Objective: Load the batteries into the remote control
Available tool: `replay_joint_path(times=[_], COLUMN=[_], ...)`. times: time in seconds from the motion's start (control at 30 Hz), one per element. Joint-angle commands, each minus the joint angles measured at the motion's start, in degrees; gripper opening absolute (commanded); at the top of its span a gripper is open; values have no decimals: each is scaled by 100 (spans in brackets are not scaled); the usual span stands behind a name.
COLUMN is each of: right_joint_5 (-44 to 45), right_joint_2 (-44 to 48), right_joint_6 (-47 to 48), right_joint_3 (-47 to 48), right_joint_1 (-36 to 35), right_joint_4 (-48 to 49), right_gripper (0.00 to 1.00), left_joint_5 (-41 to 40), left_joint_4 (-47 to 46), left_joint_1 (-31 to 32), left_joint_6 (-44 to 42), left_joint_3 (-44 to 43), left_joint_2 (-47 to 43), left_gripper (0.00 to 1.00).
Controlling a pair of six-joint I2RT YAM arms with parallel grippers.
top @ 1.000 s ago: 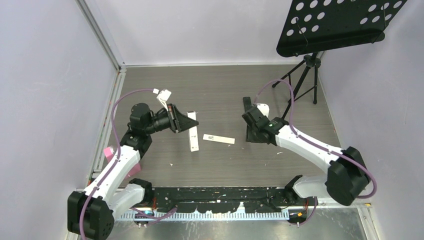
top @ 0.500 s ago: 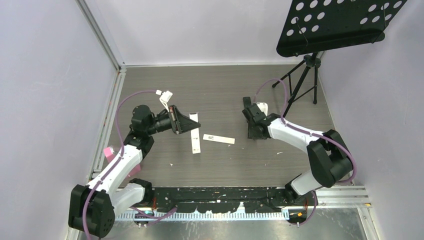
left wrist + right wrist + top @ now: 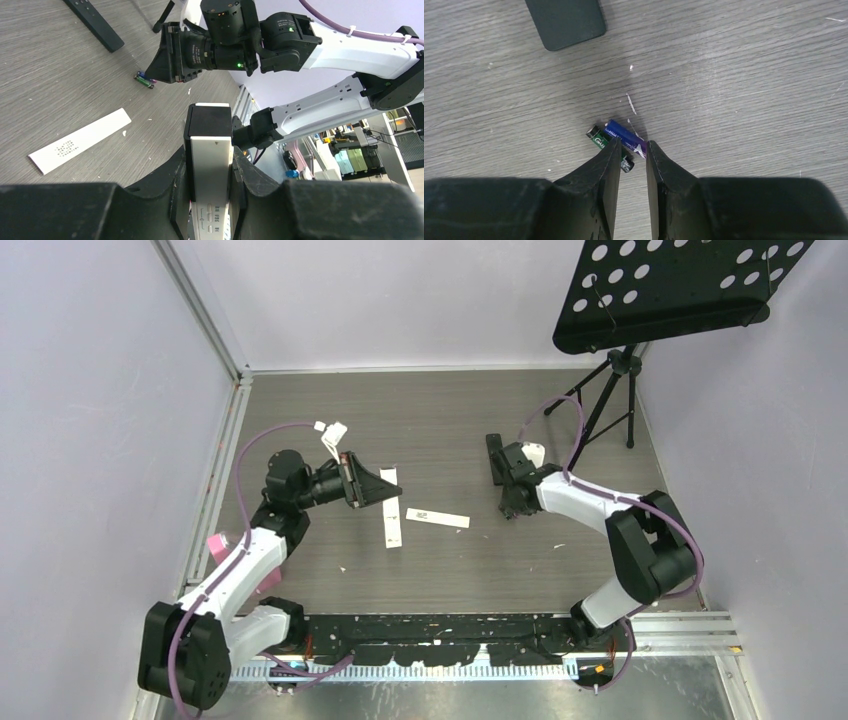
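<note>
While left tool grips remote, right tool lines up on 2 cells

Left tool [image 3: 208,167] clenched on the white remote [image 3: 208,125]. Right tool [image 3: 633,150] low over the tabletop [image 3: 749,75], jaws narrowly parted, pinching nothing that I can see. Green cell [image 3: 598,136] and purple-blue cell [image 3: 624,136] lie touching on the tabletop, slanted across the jaw line, right at the tips. Judgement: take 1 cell only. Turn the wrist so the pads [image 3: 610,157] close across the purple-blue body, centre on it, then clench gently. A skewed pinch would likely roll both away.

I'm working in a robotics lab cell: plain lavender panels [image 3: 90,420] box my grey table [image 3: 440,420], with cluttered shelving [image 3: 350,155] beyond.
</note>
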State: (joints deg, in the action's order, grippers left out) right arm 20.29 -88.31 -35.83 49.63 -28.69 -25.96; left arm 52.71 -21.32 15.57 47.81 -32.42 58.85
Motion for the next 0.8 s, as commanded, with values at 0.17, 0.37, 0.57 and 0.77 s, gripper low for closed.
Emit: replay_joint_path(times=[0.17, 0.37, 0.57, 0.77], right_joint_5=[230, 65, -115, -246], right_joint_2=[-288, -461, -615, -583], right_joint_6=[314, 365, 256, 140], right_joint_3=[258, 282, 304, 291], right_joint_1=[29, 45, 160, 232], right_joint_4=[152, 147, 131, 176], right_gripper=[31, 29, 25, 9], left_joint_5=[130, 82, 66, -78], left_joint_4=[-328, -205, -91, 32], left_joint_1=[-28, -28, -28, -28], left_joint_6=[48, -6, 8, 81], left_joint_3=[-5, -26, -53, -40], left_joint_2=[24, 47, 72, 122], left_gripper=[0, 0, 0, 0])
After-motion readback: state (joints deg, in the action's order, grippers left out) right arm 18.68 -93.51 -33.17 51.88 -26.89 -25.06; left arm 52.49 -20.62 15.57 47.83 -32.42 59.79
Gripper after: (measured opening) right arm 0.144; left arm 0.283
